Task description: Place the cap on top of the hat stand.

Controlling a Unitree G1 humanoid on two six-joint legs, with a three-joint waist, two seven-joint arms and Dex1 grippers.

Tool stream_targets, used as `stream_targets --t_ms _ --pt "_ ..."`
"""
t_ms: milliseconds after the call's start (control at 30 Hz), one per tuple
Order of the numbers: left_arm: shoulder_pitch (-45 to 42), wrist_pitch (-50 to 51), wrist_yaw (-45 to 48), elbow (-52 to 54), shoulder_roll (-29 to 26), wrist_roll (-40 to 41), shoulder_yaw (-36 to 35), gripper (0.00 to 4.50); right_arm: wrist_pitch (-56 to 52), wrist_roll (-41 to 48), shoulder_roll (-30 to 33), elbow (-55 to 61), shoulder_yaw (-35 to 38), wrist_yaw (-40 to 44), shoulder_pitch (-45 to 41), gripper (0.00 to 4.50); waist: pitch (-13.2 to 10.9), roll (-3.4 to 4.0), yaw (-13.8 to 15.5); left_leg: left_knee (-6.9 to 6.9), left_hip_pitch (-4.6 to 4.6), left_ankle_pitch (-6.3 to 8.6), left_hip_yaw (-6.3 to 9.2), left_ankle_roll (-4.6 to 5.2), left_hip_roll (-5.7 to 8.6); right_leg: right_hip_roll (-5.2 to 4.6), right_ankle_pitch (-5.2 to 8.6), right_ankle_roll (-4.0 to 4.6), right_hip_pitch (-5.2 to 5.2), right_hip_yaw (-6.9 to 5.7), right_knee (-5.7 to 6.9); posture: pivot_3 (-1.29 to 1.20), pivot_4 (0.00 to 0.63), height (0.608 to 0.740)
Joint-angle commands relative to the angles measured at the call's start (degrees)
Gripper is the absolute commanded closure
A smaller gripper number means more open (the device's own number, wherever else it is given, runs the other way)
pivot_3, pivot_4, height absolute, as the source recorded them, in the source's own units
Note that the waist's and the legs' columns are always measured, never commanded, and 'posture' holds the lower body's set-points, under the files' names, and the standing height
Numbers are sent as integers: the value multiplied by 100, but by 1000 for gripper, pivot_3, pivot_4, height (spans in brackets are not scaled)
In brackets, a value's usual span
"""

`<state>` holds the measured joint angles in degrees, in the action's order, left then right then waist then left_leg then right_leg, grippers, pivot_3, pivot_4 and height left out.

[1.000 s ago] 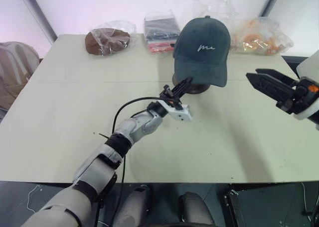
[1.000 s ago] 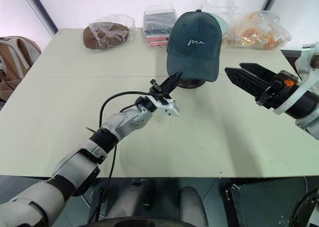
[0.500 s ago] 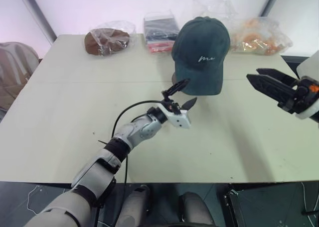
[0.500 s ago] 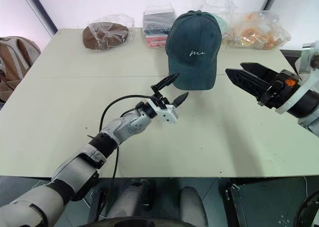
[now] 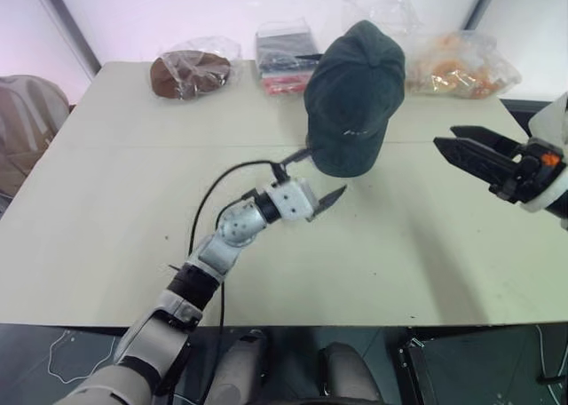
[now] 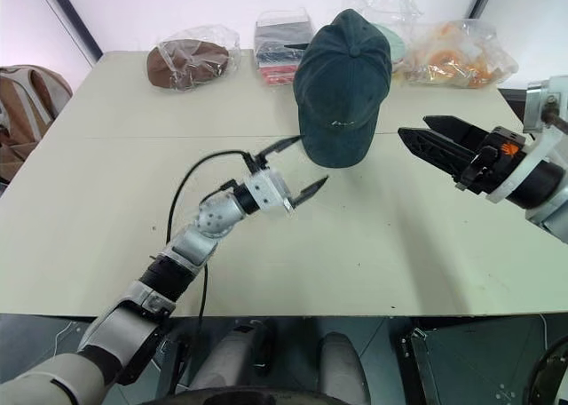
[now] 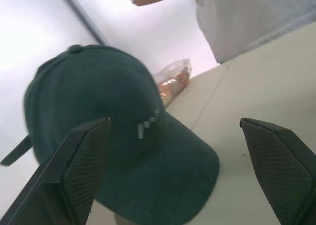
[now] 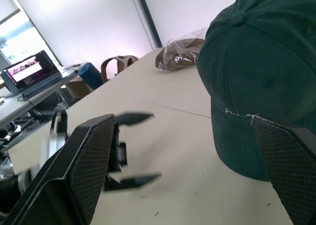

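The cap (image 5: 353, 94) hides the hat stand — left wrist view shows a sleeve (image 7: 247, 18)

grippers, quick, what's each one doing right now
left gripper: open, holding nothing, just short of the cap.
right gripper: open, empty.

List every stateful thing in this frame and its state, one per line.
cap: draped over the hat stand, brim drooping toward the table, held by no gripper
left gripper: jaws open, empty
right gripper: jaws open, empty
brown cap: wrapped in clear plastic

Bright backlight from behind; left wrist view motion-blurred.
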<state>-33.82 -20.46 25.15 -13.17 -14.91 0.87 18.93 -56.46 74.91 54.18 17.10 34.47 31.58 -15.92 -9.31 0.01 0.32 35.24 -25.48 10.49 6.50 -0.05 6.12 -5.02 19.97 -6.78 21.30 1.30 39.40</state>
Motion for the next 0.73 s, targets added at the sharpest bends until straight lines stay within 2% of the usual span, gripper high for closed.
stream_targets --t_ms 33,167,300,367,533,733 --pt "-22 1163 664 845 -417 944 -621 80 131 -192 247 16 50 267 -96 0 1 2 -19 0 2 0 0 0 -1 1 0 0 -2 0 0 0 150 740" --pt "2 3063 1506 1648 -1086 2174 -1087 80 230 -586 494 0 -117 610 -135 0 2 4 -86 -1 3 0 5 0 -2 3 0 1 -6 -4 -2 0 150 740" --pt "-35 4321 2174 2223 -1822 2998 -1499 80 478 -1274 874 4 -412 1145 -48 0 1 4 -114 -1 4 0 6 0 -2 3 1 1 -7 -4 -6 0 150 740" --pt "-235 4964 2220 2271 -2069 3439 -1839 80 631 -1597 1025 -15 -551 1390 -27 0 1 5 -112 -4 5 0 6 0 -3 4 1 1 -6 -4 -7 0 150 740" --pt "-619 5738 2918 2119 -2963 3864 -2298 80 902 -2129 1262 -108 -764 1818 -181 0 -2 1 -119 -4 4 0 7 0 -4 3 1 2 -7 -4 -12 0 150 740" --pt "-715 5907 3388 1930 -3370 3831 -2440 80 952 -2388 1273 -215 -816 2036 -334 0 -2 2 -100 -8 5 0 6 0 -4 -1 1 2 -9 1 -17 0 150 740"
